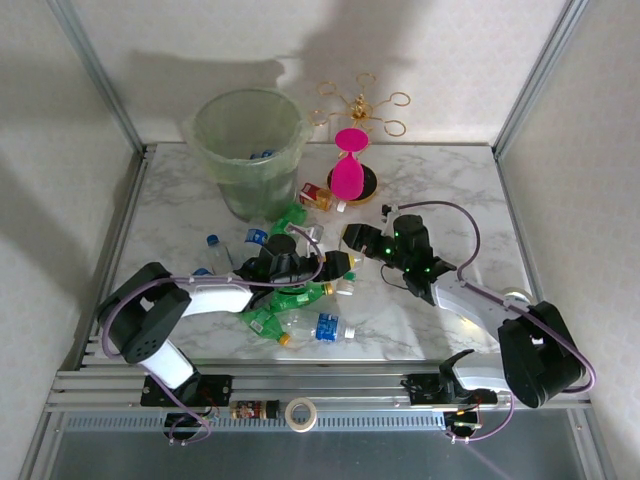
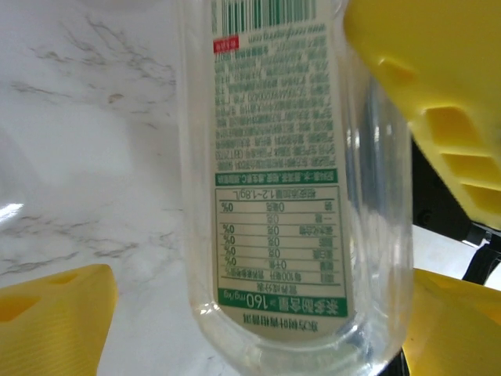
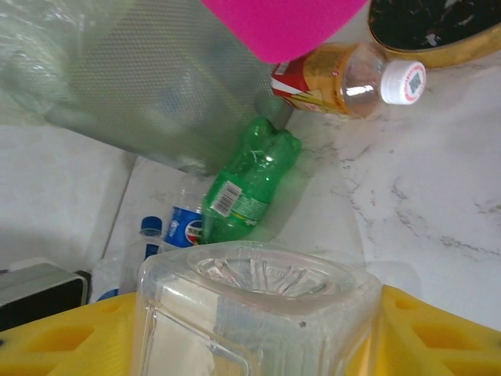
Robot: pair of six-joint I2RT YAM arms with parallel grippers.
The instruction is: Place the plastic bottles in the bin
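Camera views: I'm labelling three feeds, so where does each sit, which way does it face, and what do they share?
Top external: above and behind the bases, looking down at the table; both arms, left gripper, right gripper.
Left wrist: on the left arm, close on the clear bottle; own yellow fingers.
Right wrist: on the right arm, facing the bin past a clear bottle's base; own yellow fingers.
Shared: seemingly one clear bottle in both wrist views.

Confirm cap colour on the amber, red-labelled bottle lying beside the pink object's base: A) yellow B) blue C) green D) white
D: the amber bottle next to the pink object ends in a white cap.
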